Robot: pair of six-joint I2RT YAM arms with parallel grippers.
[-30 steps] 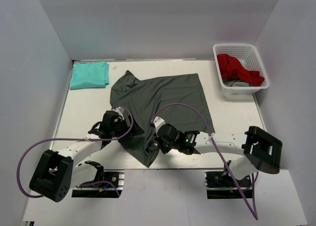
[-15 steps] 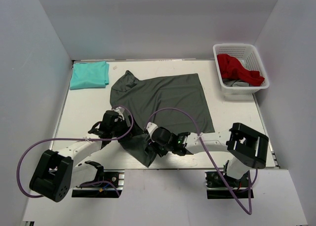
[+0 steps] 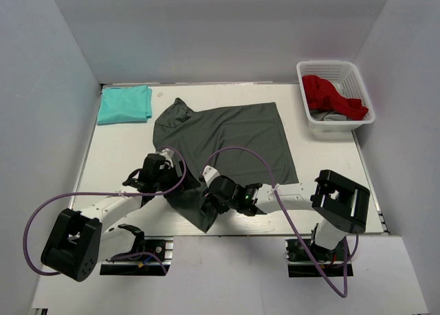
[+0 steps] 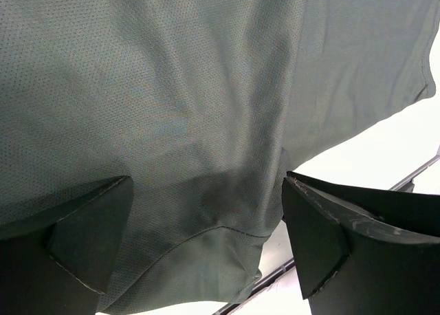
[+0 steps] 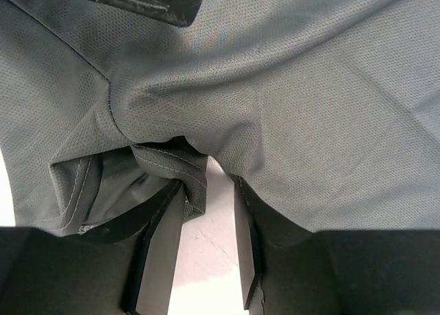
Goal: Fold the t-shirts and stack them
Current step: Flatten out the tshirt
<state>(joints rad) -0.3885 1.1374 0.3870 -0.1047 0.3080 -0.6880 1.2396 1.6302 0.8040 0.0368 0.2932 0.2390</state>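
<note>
The dark charcoal-grey t-shirt (image 3: 234,139) lies spread across the middle of the table, its near-left corner bunched between my two grippers. The teal t-shirt (image 3: 124,104) lies folded to a rectangle at the back left. My left gripper (image 3: 165,174) hovers wide open over the grey cloth (image 4: 172,88), a curved hem below its jaws (image 4: 206,250). My right gripper (image 3: 208,197) sits low at the shirt's near edge. Its jaws (image 5: 206,191) stand apart with white table showing between them. A folded hem of the grey shirt (image 5: 172,160) rests against the left finger's tip.
A white lattice basket (image 3: 328,63) at the back right holds a red garment (image 3: 330,95) over some grey cloth. The table's metal front rail (image 4: 412,177) runs close in front of the shirt's near corner. Purple cables loop over both arms.
My right arm slid left along the near edge with the shirt's corner, then its jaws parted and let go of the cloth. The left arm stayed still.
</note>
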